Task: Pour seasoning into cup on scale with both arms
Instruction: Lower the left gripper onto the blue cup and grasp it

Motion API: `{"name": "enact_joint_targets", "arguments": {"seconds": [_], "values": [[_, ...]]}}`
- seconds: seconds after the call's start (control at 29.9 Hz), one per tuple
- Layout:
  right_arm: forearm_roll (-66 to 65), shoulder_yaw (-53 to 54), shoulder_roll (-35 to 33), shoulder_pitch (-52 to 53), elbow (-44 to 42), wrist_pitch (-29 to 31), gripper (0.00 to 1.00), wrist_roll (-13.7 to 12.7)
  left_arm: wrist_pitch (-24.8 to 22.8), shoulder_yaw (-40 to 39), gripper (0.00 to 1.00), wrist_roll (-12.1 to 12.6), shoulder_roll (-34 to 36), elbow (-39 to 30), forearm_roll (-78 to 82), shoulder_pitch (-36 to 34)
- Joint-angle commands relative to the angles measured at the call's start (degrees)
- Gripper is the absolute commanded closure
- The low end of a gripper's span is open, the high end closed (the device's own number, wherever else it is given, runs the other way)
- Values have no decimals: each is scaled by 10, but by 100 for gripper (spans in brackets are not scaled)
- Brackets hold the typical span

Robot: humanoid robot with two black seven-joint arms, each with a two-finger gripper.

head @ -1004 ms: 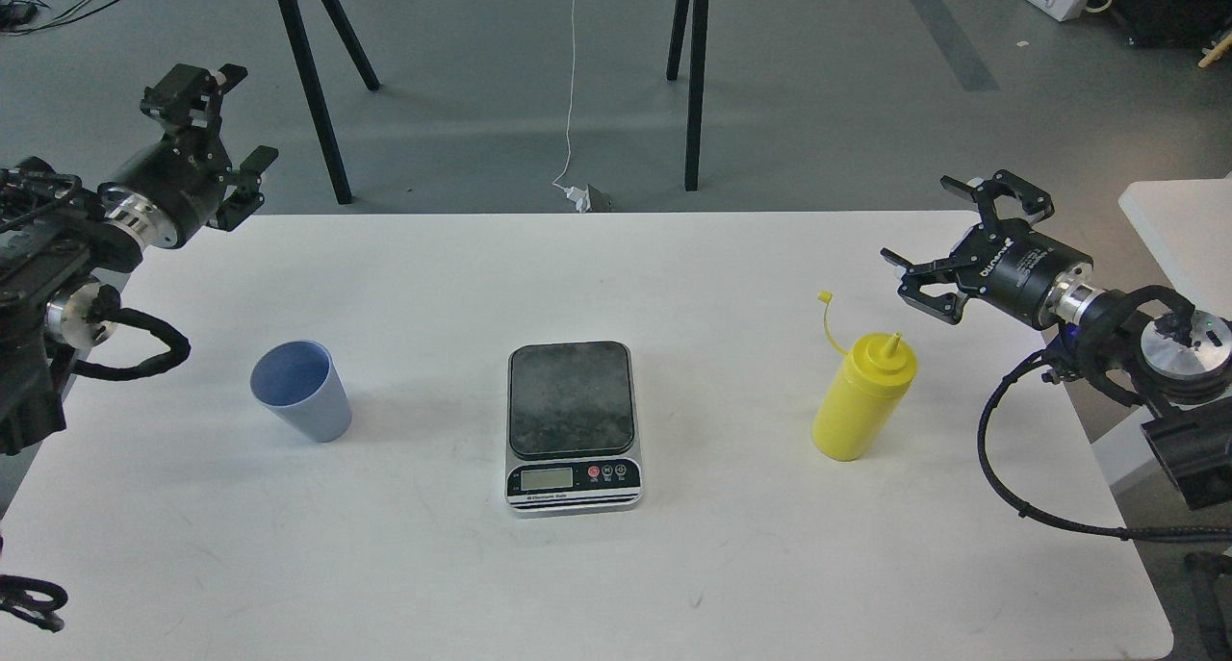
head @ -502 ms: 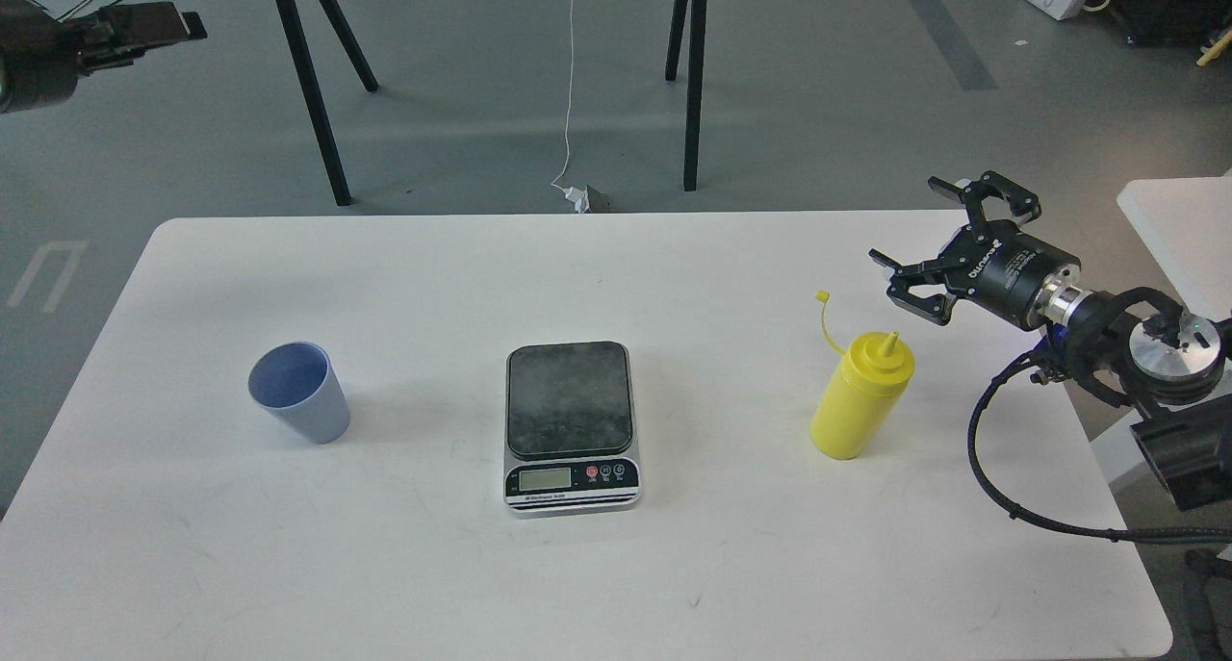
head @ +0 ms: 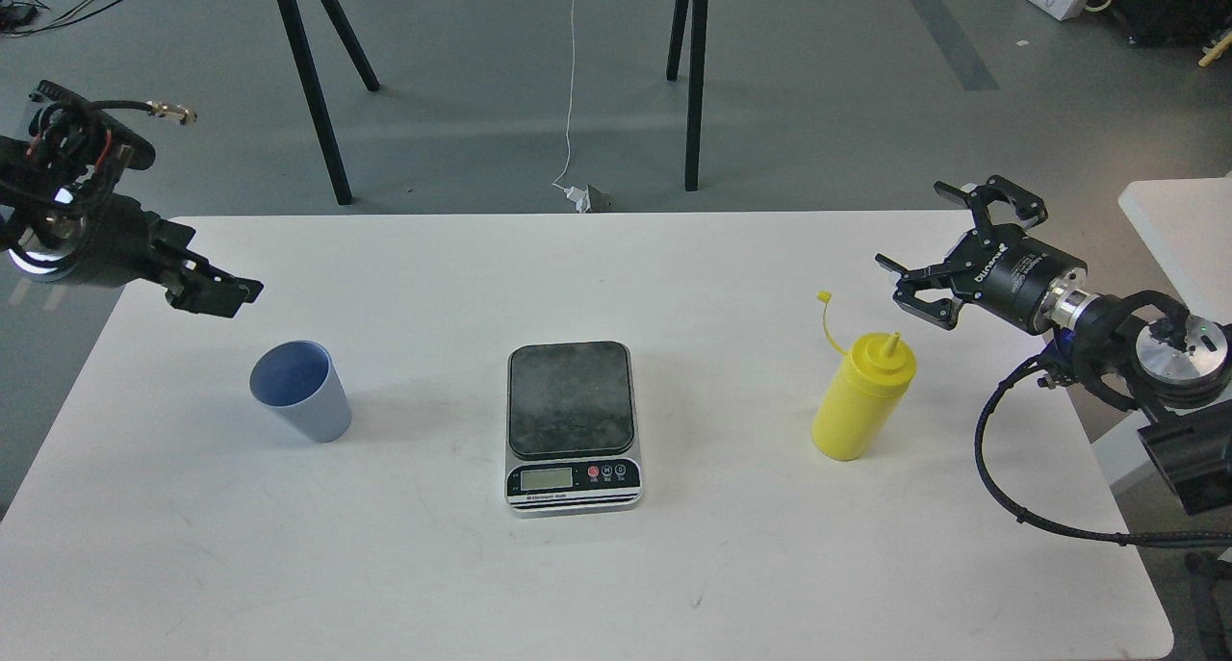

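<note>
On the white table [head: 674, 584], seen from the head view, the scale [head: 572, 425] sits near the middle with its platform bare. Well off to the left of it the cup [head: 300, 391] stands upright and separate from the scale. Just above and to the left of the cup hangs the left gripper [head: 214, 293], dark and seen nearly end-on; whether its jaws are spread or closed cannot be told, and it touches nothing. The cup lies below and slightly right of those jaws, near but apart. At the right, the right gripper [head: 948, 257] hovers with its jaws spread wide and nothing between them. The seasoning [head: 862, 396] stands upright below and to the left of those jaws, near them but apart, its cap strap rising on the side toward the scale.
</note>
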Motion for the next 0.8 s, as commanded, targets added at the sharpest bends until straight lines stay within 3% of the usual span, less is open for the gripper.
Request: {"name": "enact_joint_targets", "arguments": {"seconds": [0.0, 0.5, 0.77], "values": [[0, -1, 1, -1, -1, 0, 1, 0, 0, 0, 1, 0, -6, -1, -18, 8], [0, -1, -2, -5, -1, 0, 1, 0, 0, -2, 1, 0, -54, 10, -22, 55], [0, 0, -2, -10, 0, 0, 1, 0, 0, -2, 1, 0, -95, 83, -30, 78]]}}
